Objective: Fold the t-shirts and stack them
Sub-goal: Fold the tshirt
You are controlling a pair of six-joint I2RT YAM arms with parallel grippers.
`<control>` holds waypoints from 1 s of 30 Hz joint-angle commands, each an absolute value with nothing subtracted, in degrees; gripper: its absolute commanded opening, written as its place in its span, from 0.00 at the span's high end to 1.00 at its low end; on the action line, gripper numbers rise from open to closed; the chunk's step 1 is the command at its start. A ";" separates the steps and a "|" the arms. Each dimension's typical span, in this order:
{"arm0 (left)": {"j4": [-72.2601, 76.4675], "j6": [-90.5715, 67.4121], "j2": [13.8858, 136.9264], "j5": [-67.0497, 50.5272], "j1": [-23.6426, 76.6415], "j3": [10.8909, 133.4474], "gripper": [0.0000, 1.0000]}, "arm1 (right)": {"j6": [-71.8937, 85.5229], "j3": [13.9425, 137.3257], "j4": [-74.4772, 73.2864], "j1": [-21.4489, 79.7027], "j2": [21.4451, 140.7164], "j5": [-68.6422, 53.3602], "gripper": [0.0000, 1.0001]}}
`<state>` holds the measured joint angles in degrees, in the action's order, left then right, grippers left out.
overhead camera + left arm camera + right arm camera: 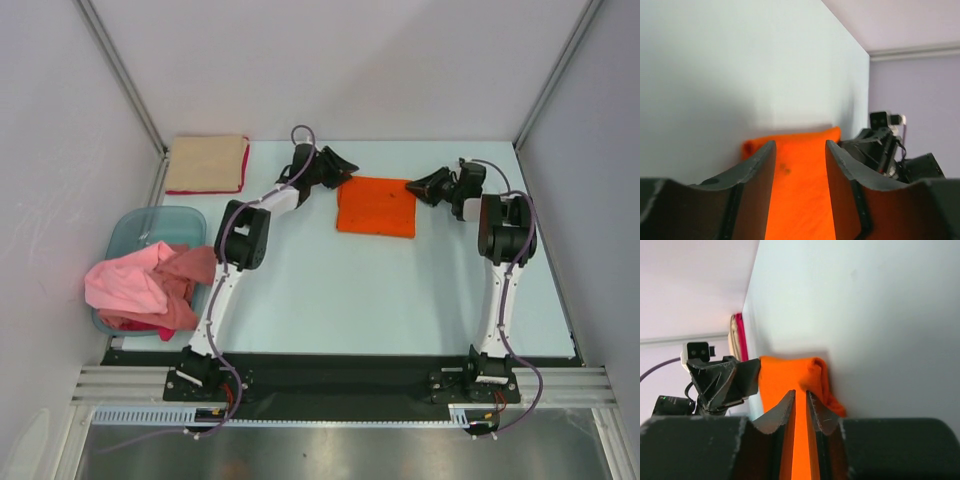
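Note:
The bright orange t-shirt (376, 206) lies folded in a flat rectangle at the middle back of the table. My left gripper (343, 166) is at its far left corner. Its jaws are open in the left wrist view (800, 150), with the orange cloth (800, 190) showing between them. My right gripper (414, 187) is at the shirt's right edge. Its jaws stand a narrow gap apart in the right wrist view (800, 396), with orange cloth (785, 375) filling the gap and a bunched corner beside one finger. A tan folded shirt (205, 160) lies on a red one (244, 165) at the back left.
A translucent blue-green tub (150, 228) stands at the left edge with crumpled pink (125, 280) and red (185, 275) shirts spilling over it. Grey walls close in the back and both sides. A black strip runs along the near edge by the arm bases.

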<state>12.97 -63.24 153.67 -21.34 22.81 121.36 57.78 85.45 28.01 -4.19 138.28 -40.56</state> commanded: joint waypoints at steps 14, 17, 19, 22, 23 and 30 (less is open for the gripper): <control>25.49 -57.22 121.82 -28.04 23.37 83.77 0.51 | 46.39 67.07 17.21 -5.19 108.29 -37.00 0.68; 27.32 -59.14 125.41 -29.70 26.80 83.50 0.53 | 50.16 63.91 21.69 -1.50 109.33 -39.11 0.66; 30.22 -61.87 127.87 -30.06 28.73 83.14 0.54 | 53.51 61.80 29.82 -0.18 112.40 -41.30 0.66; 27.19 -60.74 132.70 -29.53 29.36 86.04 0.55 | 57.91 59.42 36.72 2.02 118.72 -42.45 0.67; 24.81 -59.60 134.80 -29.10 29.27 87.09 0.55 | 58.35 58.80 37.96 2.02 120.31 -42.97 0.67; 12.40 -48.28 133.09 -27.08 24.97 85.45 0.57 | 58.28 48.54 44.30 -5.00 121.74 -44.73 0.69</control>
<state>20.40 -56.80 136.33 -30.57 28.53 88.31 59.72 53.78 42.39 -0.58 123.00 -45.34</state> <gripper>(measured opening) 0.428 0.305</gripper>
